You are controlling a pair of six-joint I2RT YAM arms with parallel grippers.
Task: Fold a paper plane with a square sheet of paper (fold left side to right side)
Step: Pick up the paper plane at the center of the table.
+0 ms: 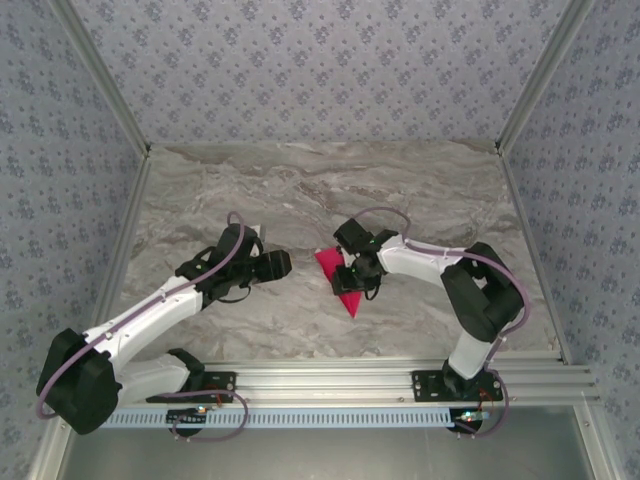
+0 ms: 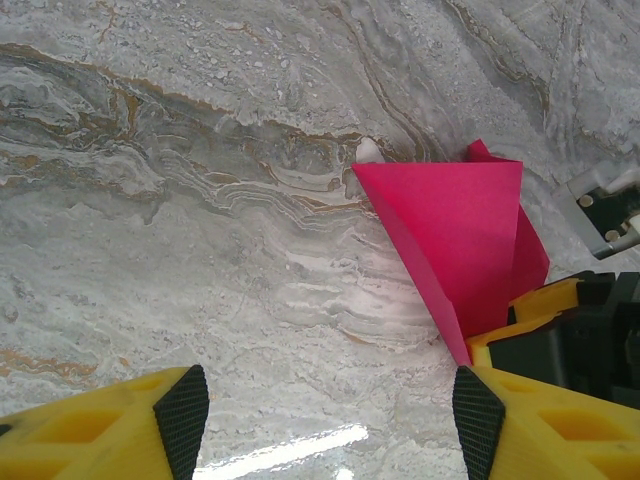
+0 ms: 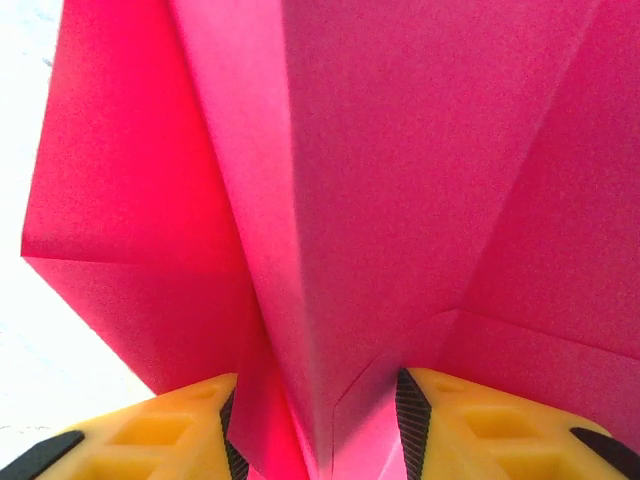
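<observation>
Marble top [image 1: 300, 190], R claw [image 1: 357, 275] astride paper [image 1: 328, 262]

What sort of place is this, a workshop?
Probably a robotics test booth: a left arm and right arm bolted to a metal rail, a marble-patterned table, and wallpapered panels enclosing it.

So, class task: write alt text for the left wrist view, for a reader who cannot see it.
A folded magenta-pink sheet of paper, tapering to a point, sits right of centre on a grey marble table. The left pincer stands open at the bottom edge, nothing between its yellow fingers.
</observation>
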